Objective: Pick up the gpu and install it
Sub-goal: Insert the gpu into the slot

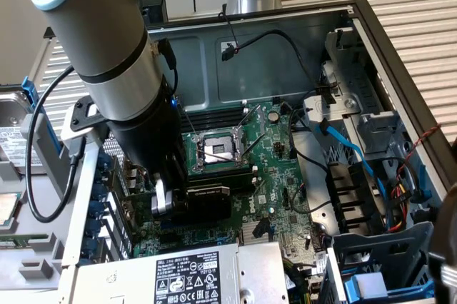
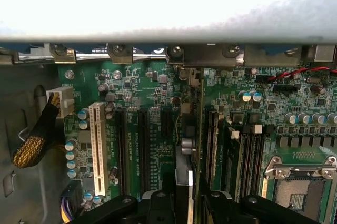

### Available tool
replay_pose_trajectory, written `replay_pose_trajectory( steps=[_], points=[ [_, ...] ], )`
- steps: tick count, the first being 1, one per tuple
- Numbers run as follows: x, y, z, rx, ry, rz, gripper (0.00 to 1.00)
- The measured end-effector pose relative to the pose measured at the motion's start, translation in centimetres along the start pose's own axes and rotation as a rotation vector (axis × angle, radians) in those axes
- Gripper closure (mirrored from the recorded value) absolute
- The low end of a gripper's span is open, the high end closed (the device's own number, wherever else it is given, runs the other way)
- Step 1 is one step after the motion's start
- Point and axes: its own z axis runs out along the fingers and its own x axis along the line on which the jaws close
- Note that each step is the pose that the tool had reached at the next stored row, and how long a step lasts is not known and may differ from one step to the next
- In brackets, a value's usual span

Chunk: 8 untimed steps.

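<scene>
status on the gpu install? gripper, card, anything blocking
Gripper shut on the gpu, low over the motherboard. Card held edge-on above the expansion slots, not seated. Nothing seen in the way.

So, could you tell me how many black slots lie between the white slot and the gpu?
3: two long ones next to the white slot, then a shorter one nearest the gpu; the gpu may hide another.

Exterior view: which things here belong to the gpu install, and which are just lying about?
In the job:
- gpu, black-shrouded card with green board, held over the motherboard
- gripper, shut on it
- large green motherboard

Lying about:
- silver power supply box with white label
- blue flat cable
- empty metal CPU socket
</scene>
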Motion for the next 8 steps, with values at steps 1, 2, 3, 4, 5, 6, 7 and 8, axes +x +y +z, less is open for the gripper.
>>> replay_pose_trajectory(
  steps=[1,2,3,4,5,6,7,8],
  points=[
    [0.00,0.00,0.00,0.0000,0.0000,0.000,0.73],
    [0.00,0.00,0.00,0.0000,0.0000,0.000,0.73],
    [0.00,0.00,0.00,0.0000,0.0000,0.000,0.73],
    [0.00,0.00,0.00,0.0000,0.0000,0.000,0.73],
    [0.00,0.00,0.00,0.0001,-0.0001,0.000,0.73],
    [0.00,0.00,0.00,0.0001,-0.0001,0.000,0.73],
    [0.00,0.00,0.00,0.0001,-0.0001,0.000,0.73],
    [0.00,0.00,0.00,0.0000,0.0000,0.000,0.73]
  ],
)
